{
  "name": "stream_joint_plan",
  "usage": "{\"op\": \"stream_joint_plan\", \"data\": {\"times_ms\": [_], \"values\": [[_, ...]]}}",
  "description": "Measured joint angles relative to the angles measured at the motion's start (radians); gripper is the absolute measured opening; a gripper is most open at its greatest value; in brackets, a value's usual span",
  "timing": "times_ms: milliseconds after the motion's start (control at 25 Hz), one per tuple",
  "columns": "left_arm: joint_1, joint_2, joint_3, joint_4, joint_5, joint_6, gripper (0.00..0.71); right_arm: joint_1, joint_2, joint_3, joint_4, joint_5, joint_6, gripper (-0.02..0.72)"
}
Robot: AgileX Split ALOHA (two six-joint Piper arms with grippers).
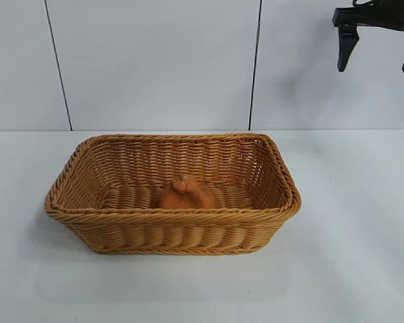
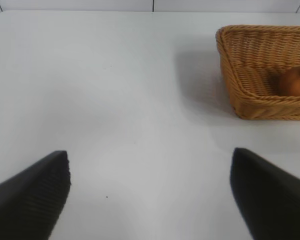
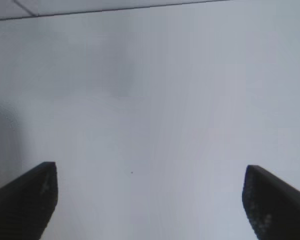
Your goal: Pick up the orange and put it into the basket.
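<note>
The orange [image 1: 186, 194] is a lumpy orange-brown fruit lying inside the tan wicker basket [image 1: 74, 217], on its floor near the front wall. The basket stands in the middle of the white table. The left wrist view shows a corner of the basket [image 2: 240, 100] with the orange [image 2: 295, 81] inside. My right gripper [image 1: 377, 50] is open and empty, held high at the upper right, well away from the basket. In the right wrist view it [image 3: 149, 172] looks down on bare table. My left gripper [image 2: 150, 170] is open and empty over bare table, off to the basket's side; it is out of the exterior view.
The white table [image 1: 357, 256] runs around the basket on all sides. A white panelled wall [image 1: 155, 60] stands behind it.
</note>
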Motion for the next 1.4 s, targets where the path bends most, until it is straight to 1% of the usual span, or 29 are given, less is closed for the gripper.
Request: {"op": "stream_joint_plan", "data": {"times_ms": [160,280,480,680,880,960,1120,1240,1400], "values": [[0.000,0.000,0.000,0.000,0.000,0.000,0.618,-0.006,-0.056,0.125,-0.006,-0.001,-0.030,0.694],[0.000,0.000,0.000,0.001,0.000,0.000,0.618,-0.006,-0.136,0.278,-0.013,-0.001,-0.036,0.694],[0.000,0.000,0.000,0.001,0.000,0.000,0.618,-0.006,-0.342,0.607,-0.015,0.001,-0.037,0.694],[0.000,0.000,0.000,0.001,0.000,0.000,0.618,-0.006,-0.616,0.954,-0.015,0.008,-0.042,0.694],[0.000,0.000,0.000,0.001,0.000,0.000,0.618,-0.006,-0.898,1.257,-0.015,0.008,-0.044,0.694],[0.000,0.000,0.000,0.001,0.000,0.000,0.618,-0.006,-1.004,1.374,-0.015,-0.016,-0.044,0.694],[0.000,0.000,0.000,0.001,0.000,0.000,0.618,-0.006,-1.244,1.557,-0.003,-0.116,-0.044,0.694],[0.000,0.000,0.000,0.001,0.000,0.000,0.618,-0.006,-1.423,1.606,0.027,-0.167,-0.044,0.694],[0.000,0.000,0.000,0.001,0.000,0.000,0.618,-0.006,-1.638,1.607,0.037,-0.188,-0.044,0.694]]}}
